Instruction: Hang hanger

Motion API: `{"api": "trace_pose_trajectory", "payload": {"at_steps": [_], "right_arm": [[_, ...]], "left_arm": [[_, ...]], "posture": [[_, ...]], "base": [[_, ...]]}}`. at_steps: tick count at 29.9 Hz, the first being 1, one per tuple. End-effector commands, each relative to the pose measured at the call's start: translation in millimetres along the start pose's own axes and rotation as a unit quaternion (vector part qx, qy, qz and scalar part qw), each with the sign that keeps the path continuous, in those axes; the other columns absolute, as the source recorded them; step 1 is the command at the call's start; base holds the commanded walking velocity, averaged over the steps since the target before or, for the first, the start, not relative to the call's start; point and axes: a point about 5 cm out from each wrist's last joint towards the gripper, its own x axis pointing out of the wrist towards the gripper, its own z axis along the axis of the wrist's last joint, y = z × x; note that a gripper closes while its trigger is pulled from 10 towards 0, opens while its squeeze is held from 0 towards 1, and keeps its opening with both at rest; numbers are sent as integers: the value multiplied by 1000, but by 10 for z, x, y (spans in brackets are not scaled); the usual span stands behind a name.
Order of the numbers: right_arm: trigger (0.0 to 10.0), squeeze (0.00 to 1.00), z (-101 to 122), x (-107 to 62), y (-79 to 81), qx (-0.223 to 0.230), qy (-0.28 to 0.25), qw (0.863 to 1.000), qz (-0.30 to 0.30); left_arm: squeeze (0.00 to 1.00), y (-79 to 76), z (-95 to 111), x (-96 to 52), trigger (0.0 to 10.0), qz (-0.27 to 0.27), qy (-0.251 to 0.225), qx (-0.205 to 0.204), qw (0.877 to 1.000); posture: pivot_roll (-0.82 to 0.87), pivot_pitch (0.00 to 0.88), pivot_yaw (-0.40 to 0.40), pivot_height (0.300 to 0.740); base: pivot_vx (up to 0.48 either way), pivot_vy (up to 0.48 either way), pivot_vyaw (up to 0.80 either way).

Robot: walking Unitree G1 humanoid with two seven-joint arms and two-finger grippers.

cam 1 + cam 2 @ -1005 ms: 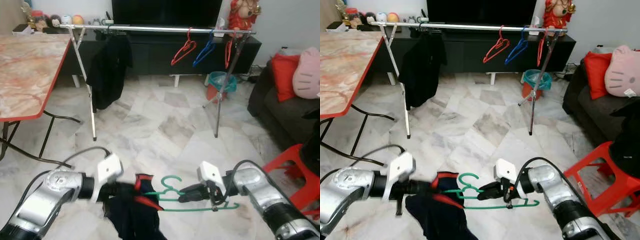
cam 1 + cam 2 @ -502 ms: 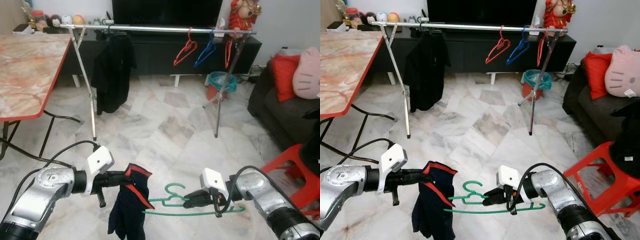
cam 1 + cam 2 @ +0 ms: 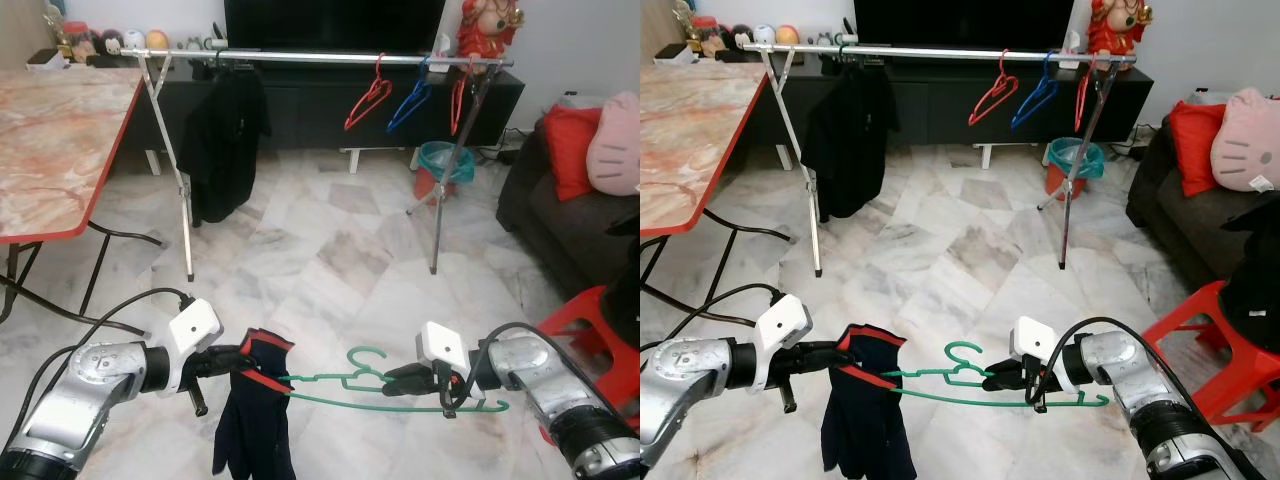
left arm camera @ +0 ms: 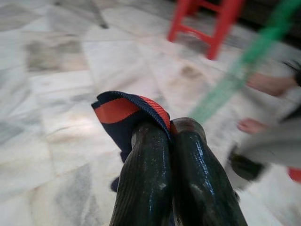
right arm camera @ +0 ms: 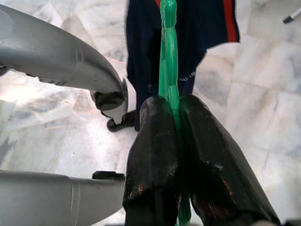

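The right gripper (image 3: 992,380) is closed on the green hanger (image 3: 970,385); the left gripper (image 3: 838,352) pinches the navy garment (image 3: 865,415). The garment may slip off, since only its edge is between the jaws.

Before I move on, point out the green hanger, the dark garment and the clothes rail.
green hanger (image 3: 962,350): right eye view, on its hook.
dark garment (image 3: 868,410): right eye view, on the hanging cloth below the collar.
clothes rail (image 3: 300,57): left eye view, on the bare silver bar.
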Motion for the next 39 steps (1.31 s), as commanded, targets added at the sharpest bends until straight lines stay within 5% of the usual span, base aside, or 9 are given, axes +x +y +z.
{"api": "trace_pose_trajectory", "payload": {"at_steps": [1,12,13,14,24,28,30,36,39], "right_arm": [[0,0,26,-67,-19,-10,-4,1000,-12],[0,0,11,-178,-218,-23,-8,982,-186],[8784,0,5,-160,-284,-12,-15,968,-251],[10000,0,4,-124,-312,-1,-33,954,-298],[10000,0,-26,59,-308,110,-157,862,-468],[10000,0,26,82,-306,141,-211,807,-533],[10000,0,98,77,-300,162,-254,763,-572],[10000,0,191,67,-249,165,-288,718,-611],[10000,0,195,69,-234,165,-290,714,-616]], "left_arm": [[0,76,43,-17,0,31,-14,8,999],[0,263,-84,-26,0,163,-26,-5,986],[0,313,-83,8,9882,208,-36,-19,977],[0,330,-71,47,10000,237,-48,-32,970],[0,300,64,154,10000,346,-159,-94,920],[0,270,146,166,10000,393,-209,-112,888],[0,221,198,187,10000,418,-244,-125,866],[0,143,281,214,10000,428,-281,-101,853],[0,141,273,222,10000,430,-279,-96,853]], "posture": [[-26,7,-54,740],[-39,7,-38,740],[-39,7,-38,740],[-39,7,-38,740],[-44,0,-36,740],[-60,0,-35,740],[-81,0,-27,740],[-123,0,-9,740],[-129,0,-5,740]], "base": [[0,0,0],[0,0,0],[0,0,0],[0,0,0],[0,0,0],[0,0,0],[0,0,0],[0,0,0],[0,0,0]]}}
